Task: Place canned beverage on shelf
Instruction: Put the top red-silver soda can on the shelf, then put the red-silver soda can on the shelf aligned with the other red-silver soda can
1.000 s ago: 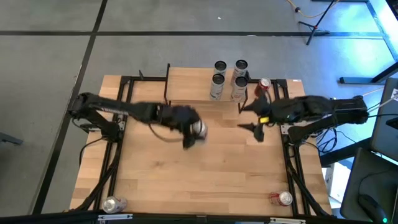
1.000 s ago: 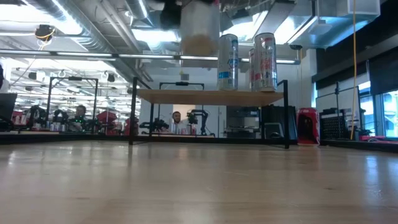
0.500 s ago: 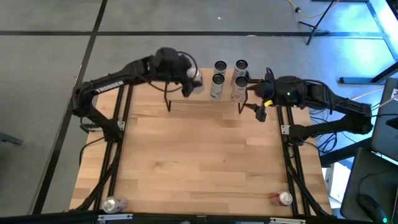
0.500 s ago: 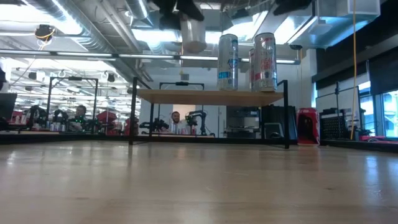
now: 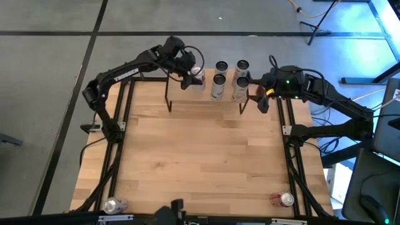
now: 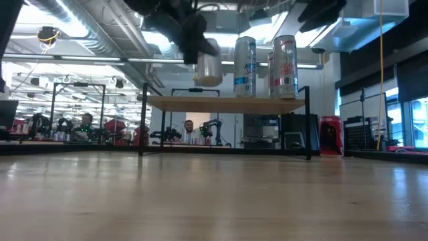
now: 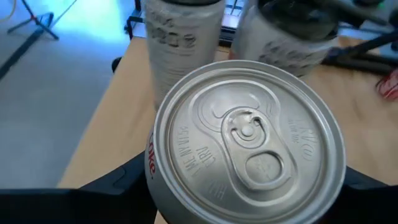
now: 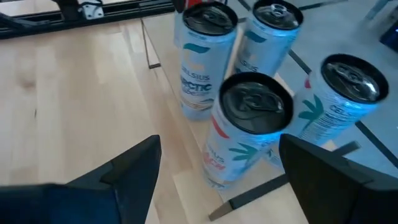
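My left gripper [image 5: 192, 74] is shut on a silver can with red lettering [image 6: 208, 63], over the left part of the shelf [image 5: 187, 94]. The shelf is a low light-wood rack on black legs at the table's far edge. In the low view the can's bottom hangs a little above the shelf top [image 6: 221, 102]. Several tall cans [image 5: 218, 85] stand on the shelf's right half. My right gripper [image 5: 262, 103] is open and empty beside the shelf's right end, and its wrist view looks onto the tall cans [image 8: 249, 124]. My left gripper pinches the can between its two fingers on opposite sides of the wall, just below the top rim [image 7: 152, 180]. The fingers [image 7: 121, 183] come in slanted from the left, across the can. The can hangs about upright, top up, clear of the shelf top.
A red can [image 6: 331, 136] stands on the table right of the shelf. A silver can [image 5: 115, 204] and a red can [image 5: 282, 199] stand near the table's near edge. Black frame rails run along both table sides. The middle of the tabletop [image 5: 206, 156] is bare wood.
My left gripper has carried the can from over the table's middle to the far edge, above the shelf. It then went a little right and down toward the shelf top. My right gripper has gone toward the far edge to the shelf's right end, staying open.
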You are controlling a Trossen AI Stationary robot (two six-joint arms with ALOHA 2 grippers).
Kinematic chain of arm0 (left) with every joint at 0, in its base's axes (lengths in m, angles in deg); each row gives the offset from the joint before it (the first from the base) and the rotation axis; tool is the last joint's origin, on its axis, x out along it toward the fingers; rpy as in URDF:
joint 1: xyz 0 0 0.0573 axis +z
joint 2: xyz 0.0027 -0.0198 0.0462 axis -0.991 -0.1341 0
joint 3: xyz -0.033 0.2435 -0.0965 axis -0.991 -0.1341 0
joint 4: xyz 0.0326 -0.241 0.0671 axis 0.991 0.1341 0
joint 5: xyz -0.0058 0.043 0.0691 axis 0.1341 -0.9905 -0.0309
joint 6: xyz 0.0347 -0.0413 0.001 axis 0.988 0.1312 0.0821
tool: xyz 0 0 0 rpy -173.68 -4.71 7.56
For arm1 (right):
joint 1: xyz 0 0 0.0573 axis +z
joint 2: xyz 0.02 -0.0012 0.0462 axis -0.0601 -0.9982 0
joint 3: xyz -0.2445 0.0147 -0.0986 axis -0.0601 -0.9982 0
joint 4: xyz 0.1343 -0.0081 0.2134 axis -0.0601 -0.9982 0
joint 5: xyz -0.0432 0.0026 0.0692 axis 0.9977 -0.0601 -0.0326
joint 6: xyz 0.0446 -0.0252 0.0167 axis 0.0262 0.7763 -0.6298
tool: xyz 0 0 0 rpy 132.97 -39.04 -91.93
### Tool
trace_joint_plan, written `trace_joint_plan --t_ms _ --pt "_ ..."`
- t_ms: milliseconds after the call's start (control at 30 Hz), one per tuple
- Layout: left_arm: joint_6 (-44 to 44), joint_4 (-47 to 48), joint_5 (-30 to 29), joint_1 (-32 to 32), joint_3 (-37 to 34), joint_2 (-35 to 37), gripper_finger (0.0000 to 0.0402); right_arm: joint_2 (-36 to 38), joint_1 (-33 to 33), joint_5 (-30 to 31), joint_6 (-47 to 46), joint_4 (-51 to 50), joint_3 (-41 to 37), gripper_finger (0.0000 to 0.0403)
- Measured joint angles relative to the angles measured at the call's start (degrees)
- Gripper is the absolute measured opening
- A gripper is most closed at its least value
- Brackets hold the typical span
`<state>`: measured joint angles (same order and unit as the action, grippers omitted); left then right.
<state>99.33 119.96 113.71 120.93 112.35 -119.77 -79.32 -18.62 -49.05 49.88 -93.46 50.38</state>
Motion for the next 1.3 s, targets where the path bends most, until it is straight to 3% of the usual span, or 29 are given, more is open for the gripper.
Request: trace_joint_plan --t_ms 267,500,667,867,1300 --pt "7.6 -3.3 2.0 1.7 0.0 -6.3 0.0261 -0.9 -3.3 0.0 -0.5 -0.3 0.0 0.0312" --pt "7.8 -5.3 3.5 1.8 0.0 -7.3 0.0261 -0.9 -4.0 0.1 -1.1 -0.3 0.0 0.0312" --pt "7.7 -5.2 3.6 1.4 0.0 -7.3 0.0303 -0.9 -4.0 0.1 -1.1 -0.7 0.0 0.0312" --pt "7.2 -5.9 -1.0 -0.5 0.0 -6.8 0.0346 -0.9 -3.9 0.0 -1.2 -0.9 0.0 0.0312" --pt "7.2 -6.5 -11.2 -2.3 0.0 1.1 0.0353 -0.9 -3.8 0.0 -1.2 -1.7 0.0 0.0312"
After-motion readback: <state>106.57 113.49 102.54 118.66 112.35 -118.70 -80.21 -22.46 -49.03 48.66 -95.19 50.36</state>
